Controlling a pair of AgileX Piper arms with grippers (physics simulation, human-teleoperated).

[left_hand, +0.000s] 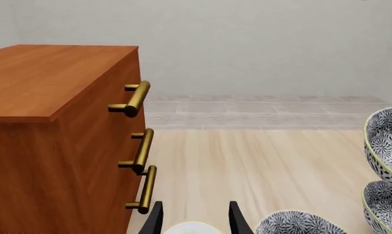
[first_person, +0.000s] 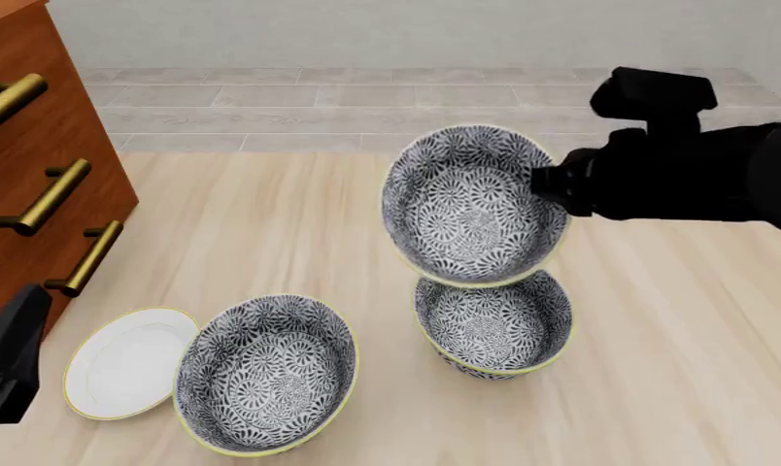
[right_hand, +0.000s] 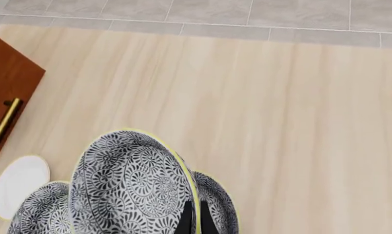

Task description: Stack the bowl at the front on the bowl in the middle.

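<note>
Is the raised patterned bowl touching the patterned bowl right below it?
Cannot tell. In the front view the raised bowl, tilted in the right gripper, overlaps the lower bowl's far rim, showing neither gap nor contact.

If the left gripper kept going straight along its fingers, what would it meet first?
Probably the white plate, showing right between the left gripper fingers in its wrist view; beyond it lies bare table. Depth is unclear.

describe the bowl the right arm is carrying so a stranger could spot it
Start at the wooden drawer chest on the left, then look right to the black right gripper. The lifted bowl is clamped by its rim, tilted in mid-air above another patterned bowl, unlike the bowls resting on the table.
</note>
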